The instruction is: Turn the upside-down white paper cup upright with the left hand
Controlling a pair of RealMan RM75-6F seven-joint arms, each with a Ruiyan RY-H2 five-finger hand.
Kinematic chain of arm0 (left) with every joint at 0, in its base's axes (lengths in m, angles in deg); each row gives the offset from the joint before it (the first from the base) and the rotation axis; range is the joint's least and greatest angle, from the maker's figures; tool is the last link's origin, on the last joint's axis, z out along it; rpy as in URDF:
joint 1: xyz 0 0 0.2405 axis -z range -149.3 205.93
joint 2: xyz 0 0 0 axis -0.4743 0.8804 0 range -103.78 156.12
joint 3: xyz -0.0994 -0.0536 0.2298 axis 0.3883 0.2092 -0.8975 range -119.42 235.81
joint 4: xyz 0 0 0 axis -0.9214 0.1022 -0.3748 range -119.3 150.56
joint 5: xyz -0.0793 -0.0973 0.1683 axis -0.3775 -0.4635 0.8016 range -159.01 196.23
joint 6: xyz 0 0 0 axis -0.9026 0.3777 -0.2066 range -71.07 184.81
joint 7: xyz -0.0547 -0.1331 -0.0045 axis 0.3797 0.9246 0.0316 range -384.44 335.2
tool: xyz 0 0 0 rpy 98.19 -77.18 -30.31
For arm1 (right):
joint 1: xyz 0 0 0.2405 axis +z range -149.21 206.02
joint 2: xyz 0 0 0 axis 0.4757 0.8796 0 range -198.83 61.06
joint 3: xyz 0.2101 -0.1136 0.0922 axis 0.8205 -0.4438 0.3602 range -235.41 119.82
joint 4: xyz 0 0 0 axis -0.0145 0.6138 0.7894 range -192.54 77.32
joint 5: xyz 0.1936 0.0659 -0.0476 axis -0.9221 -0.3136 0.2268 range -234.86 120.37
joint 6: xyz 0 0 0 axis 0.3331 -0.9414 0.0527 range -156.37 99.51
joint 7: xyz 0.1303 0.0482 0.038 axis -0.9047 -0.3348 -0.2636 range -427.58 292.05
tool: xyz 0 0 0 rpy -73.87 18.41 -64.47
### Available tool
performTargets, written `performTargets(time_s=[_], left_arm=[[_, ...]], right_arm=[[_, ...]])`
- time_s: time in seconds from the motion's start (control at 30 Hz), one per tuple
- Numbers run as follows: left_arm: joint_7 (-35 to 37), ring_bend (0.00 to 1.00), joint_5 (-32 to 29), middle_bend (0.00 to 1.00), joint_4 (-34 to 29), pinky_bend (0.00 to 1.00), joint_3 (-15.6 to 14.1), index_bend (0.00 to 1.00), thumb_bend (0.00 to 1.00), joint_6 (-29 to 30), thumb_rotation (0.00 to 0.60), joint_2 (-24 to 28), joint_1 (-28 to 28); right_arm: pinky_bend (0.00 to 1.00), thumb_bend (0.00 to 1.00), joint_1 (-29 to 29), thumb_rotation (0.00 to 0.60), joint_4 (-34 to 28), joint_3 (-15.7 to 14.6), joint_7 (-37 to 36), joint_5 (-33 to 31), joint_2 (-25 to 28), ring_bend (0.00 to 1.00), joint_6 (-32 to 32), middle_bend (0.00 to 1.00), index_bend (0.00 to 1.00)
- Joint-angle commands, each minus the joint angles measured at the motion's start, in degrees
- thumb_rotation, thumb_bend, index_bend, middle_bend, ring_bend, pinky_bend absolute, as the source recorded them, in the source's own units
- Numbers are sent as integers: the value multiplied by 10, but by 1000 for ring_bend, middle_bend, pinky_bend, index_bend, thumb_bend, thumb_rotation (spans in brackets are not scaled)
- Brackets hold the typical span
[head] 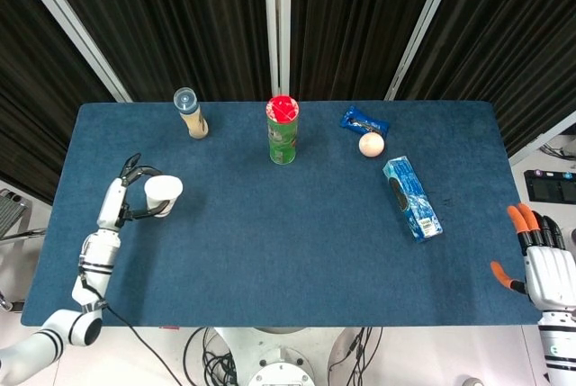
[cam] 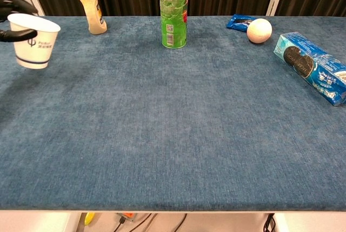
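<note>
blue table (head: 297, 242) | black curtains (head: 180, 17) | white frame bars (head: 277, 22)

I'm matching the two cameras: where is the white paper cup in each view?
Head view: white paper cup at the table's left side, held by the left hand.
Chest view: at the far left edge, mouth up.
Shared landmark: green cylindrical can with red lid.

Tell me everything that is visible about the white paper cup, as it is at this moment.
The white paper cup looks like thin paper, white with a dark band and small print on its side. It tapers toward the base and its round mouth faces up, so it stands upright. The left hand holds it near the rim with dark fingers around the wall. It is at the left end of the blue table; whether its base touches the cloth cannot be told.
</note>
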Motion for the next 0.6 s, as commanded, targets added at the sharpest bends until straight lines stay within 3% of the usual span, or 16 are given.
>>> performTargets(time_s=[0.03,0.3,0.6], left_arm=[[31,14,8,392,79,0,-2,354,211,38,600,-56,-22],[82,14,12,387,162,0,-6,347,210,33,600,-98,-25],[117,13,17,338,192,0,-10,295,222,31,600,-110,-29]], right_arm=[[0,187,1,600,-2,0,3,0,-1,0,-1,0,0],[0,187,4,600,-8,0,16,-2,-3,0,3,0,0],[0,187,5,600,-6,-1,17,-5,-5,0,5,0,0]])
